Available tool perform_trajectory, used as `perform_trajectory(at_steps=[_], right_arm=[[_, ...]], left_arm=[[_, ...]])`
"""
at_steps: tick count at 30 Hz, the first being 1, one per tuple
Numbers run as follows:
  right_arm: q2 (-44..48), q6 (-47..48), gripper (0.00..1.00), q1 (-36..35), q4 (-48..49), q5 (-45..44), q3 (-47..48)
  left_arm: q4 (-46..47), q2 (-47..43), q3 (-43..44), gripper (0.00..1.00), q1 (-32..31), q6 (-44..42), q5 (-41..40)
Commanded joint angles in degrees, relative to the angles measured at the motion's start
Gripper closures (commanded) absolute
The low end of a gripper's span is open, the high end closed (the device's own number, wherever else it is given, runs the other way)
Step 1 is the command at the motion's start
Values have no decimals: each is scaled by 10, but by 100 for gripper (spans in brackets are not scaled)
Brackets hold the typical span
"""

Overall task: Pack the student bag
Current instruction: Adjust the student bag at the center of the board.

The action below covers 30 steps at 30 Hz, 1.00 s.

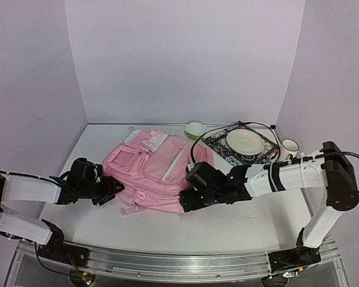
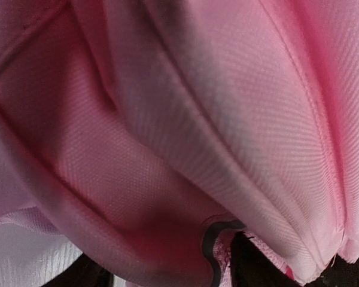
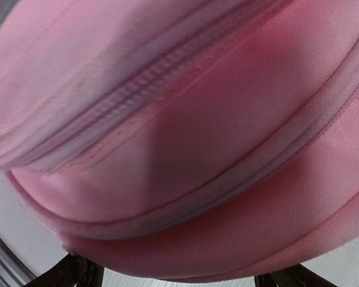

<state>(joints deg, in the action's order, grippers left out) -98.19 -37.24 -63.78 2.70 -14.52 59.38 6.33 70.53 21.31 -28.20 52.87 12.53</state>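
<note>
1. Lying flat on white table (image 1: pixel 239 221), pockets up, left of centre: pink student bag (image 1: pixel 152 170).
2. Pressing at bag's left edge: left gripper (image 1: pixel 112 190); jaw state impossible to tell behind close pink fabric.
3. Meeting bag's near right corner: right gripper (image 1: pixel 188 202); fingertips spread either side of zipped edge, gripping or not impossible to tell.
4. Sitting just beyond bag, to right: patterned tray (image 1: pixel 218 147) holding plate (image 1: pixel 245 142).

Left pincer (image 1: pixel 112 189), right pincer (image 1: pixel 187 202) tips hidden against student bag (image 1: pixel 155 170) — hold unclear; wrist views too close, blurred

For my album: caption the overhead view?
Left gripper and right gripper flank the pink student bag on the table.
</note>
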Motion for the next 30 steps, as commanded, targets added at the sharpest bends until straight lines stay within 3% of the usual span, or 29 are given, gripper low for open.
perform_trajectory(at_steps=[1, 9, 11, 16, 23, 30], right_arm=[[-24, 36, 17, 47, 12, -14, 40], [-53, 96, 18, 82, 15, -11, 85], [-42, 92, 17, 79, 9, -3, 83], [6, 95, 10, 31, -16, -46, 64], [67, 63, 8, -64, -25, -139, 24], [7, 47, 15, -109, 87, -80, 6]], left_arm=[[73, 21, 19, 53, 0, 6, 43], [139, 45, 20, 95, -17, 39, 76], [148, 41, 24, 99, -30, 60, 72], [154, 27, 37, 100, -91, 102, 5], [162, 25, 35, 100, -143, 173, -71], [163, 20, 47, 100, -176, 191, -102]])
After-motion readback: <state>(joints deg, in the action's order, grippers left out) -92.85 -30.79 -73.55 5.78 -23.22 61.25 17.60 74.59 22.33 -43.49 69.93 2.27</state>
